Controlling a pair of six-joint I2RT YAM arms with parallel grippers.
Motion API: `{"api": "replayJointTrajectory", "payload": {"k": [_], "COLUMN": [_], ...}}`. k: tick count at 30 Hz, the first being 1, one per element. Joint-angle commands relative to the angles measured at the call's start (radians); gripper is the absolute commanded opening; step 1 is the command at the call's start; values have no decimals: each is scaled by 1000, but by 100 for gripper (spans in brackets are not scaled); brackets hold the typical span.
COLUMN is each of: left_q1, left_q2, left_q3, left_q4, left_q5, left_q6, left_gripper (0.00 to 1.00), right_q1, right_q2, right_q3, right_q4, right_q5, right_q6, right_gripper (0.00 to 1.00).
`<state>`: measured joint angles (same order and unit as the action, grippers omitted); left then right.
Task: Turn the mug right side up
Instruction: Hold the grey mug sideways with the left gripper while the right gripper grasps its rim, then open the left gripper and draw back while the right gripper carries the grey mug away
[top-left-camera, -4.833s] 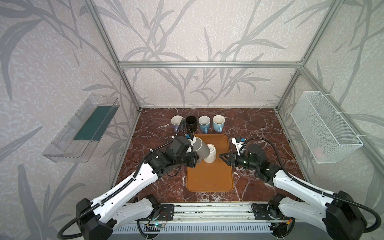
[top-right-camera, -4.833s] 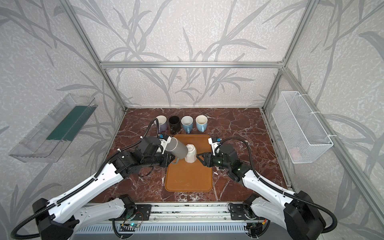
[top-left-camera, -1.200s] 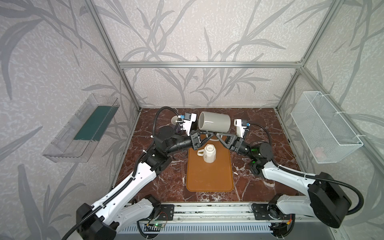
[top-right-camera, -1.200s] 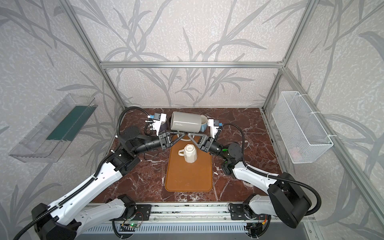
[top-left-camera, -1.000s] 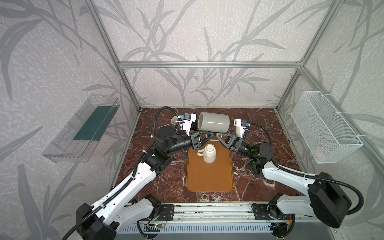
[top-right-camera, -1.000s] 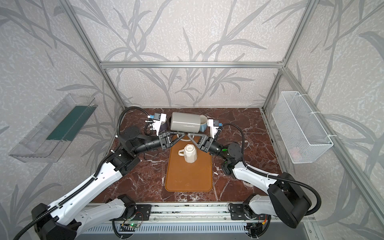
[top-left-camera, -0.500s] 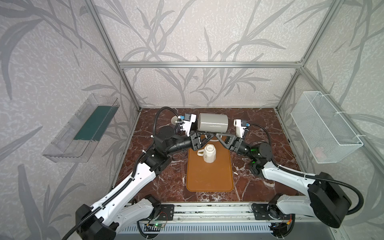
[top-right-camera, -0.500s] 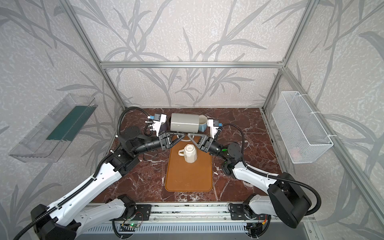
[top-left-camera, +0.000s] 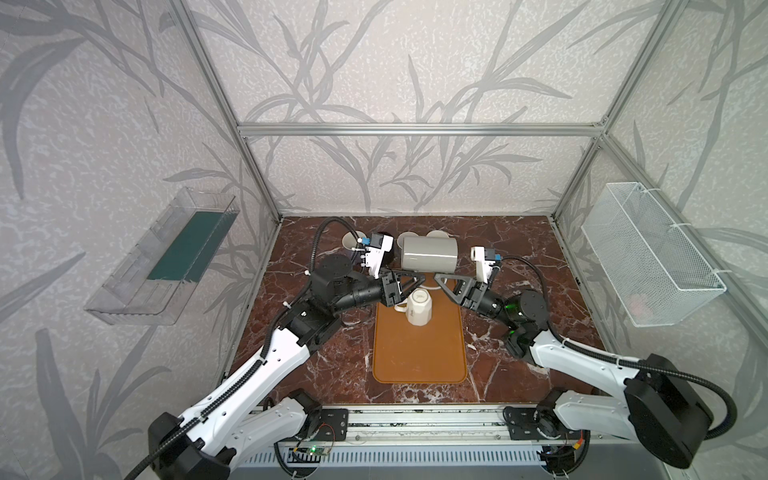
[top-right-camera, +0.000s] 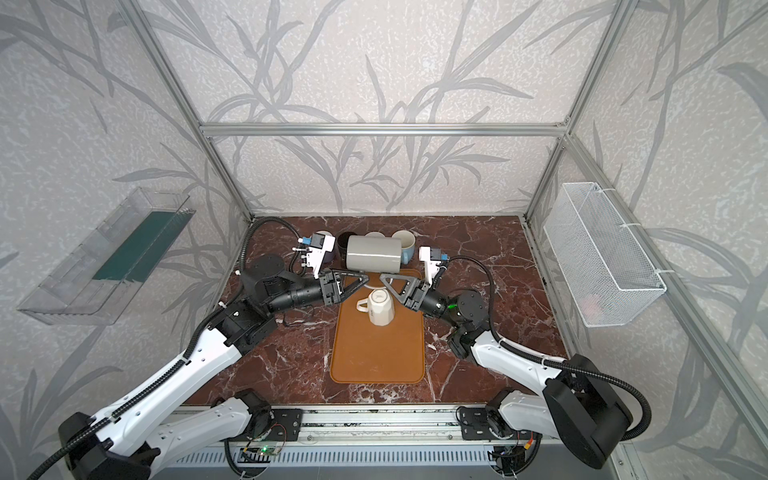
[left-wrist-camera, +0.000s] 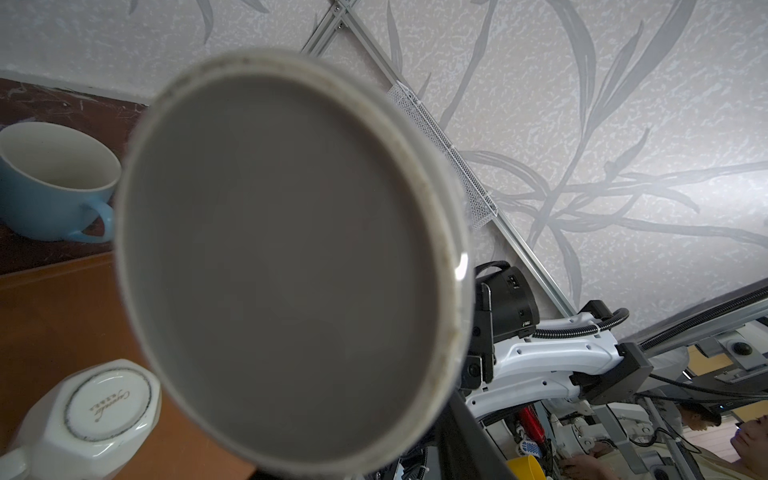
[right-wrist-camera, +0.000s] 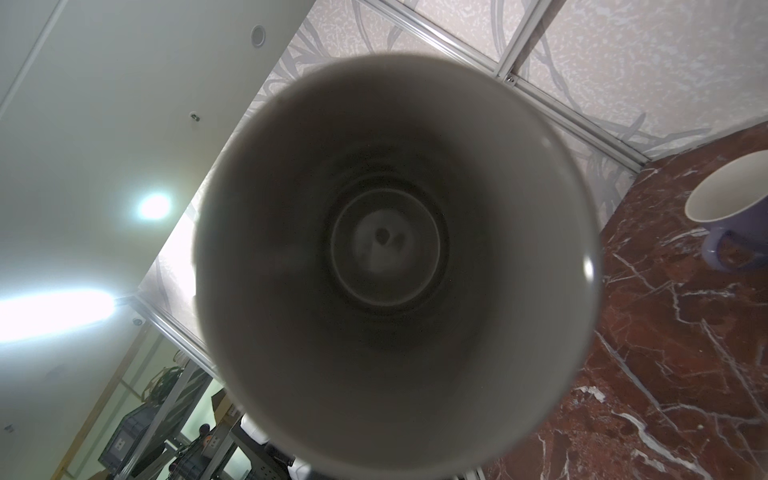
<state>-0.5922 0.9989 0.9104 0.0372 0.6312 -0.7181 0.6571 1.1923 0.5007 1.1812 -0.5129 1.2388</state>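
Grey mug: the grey mug (top-left-camera: 428, 253) lies on its side in the air over the far end of the orange mat (top-left-camera: 419, 361), touching no surface. Its base faces the left arm and its mouth the right arm, as both wrist views confirm.
Left gripper: the left gripper (top-left-camera: 419, 279) reaches under the base end. Its jaws are parted and still opening, and the mug's base fills its wrist view.
Right gripper: the right gripper (top-left-camera: 439, 277) meets the mouth end from below with its jaws drawn together, apparently on the lower rim or the handle. The contact itself is hidden.
Step in hand: judged to be a mid-air handover, with about half the turn made.
Next move: likely calls for the left gripper to clear away, the right wrist to roll until the mouth faces up, then a gentle lowering onto free mat.
Hazard: a thin pinch near the rim may let the heavy body swing.
Bystanders: a white mug (top-left-camera: 419, 306) stands base-up on the mat just below. A blue cup (left-wrist-camera: 54, 183) and a purple cup (right-wrist-camera: 731, 216) sit upright at the back.
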Motion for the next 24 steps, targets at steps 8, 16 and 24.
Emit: {"api": "replayJointTrajectory", "payload": {"k": [8,16,24], "left_q1": [7,6,7], "left_q2": [28,56,37], "left_q3": [-44,-45,-46], "left_q4": [65,55,-4], "left_q5": [-14,-24,-52], "left_q6": [20,35,70], "left_gripper": [43,43,43], "right_q1": [-2,-7,-9], "right_q2": [-237,-297,-337], "right_q3": [-7,-15,-9], "right_q4": [-300,-529,-662], "right_q5": [29,70,133], "right_q6": [-155,-144,-206], "right_gripper": [0,0,0]}}
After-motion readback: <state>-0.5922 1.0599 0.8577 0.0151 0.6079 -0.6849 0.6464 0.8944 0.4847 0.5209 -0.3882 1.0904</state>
